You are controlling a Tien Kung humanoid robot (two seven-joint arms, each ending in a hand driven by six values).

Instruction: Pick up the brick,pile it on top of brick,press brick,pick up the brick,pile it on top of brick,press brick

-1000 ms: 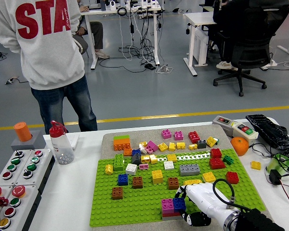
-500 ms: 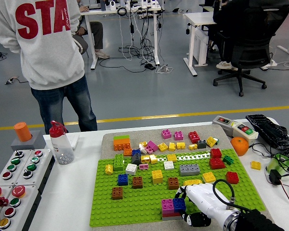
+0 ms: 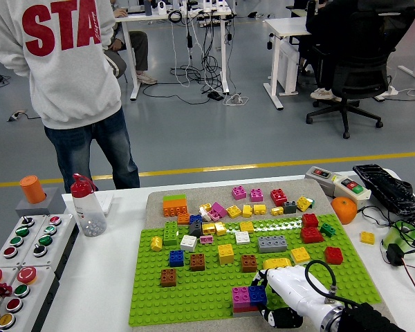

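The right hand [image 3: 285, 299] has slid slightly toward the near edge, its white back turned up and forearm entering from the lower right corner. Its fingers [image 3: 261, 280] curl around the blue brick [image 3: 256, 294], which sits beside a magenta brick [image 3: 241, 297] on the green baseplate [image 3: 207, 283].

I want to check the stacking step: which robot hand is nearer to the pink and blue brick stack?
The right robot hand: it is right beside the pink and blue brick stack, on its right. The left one is not in view.
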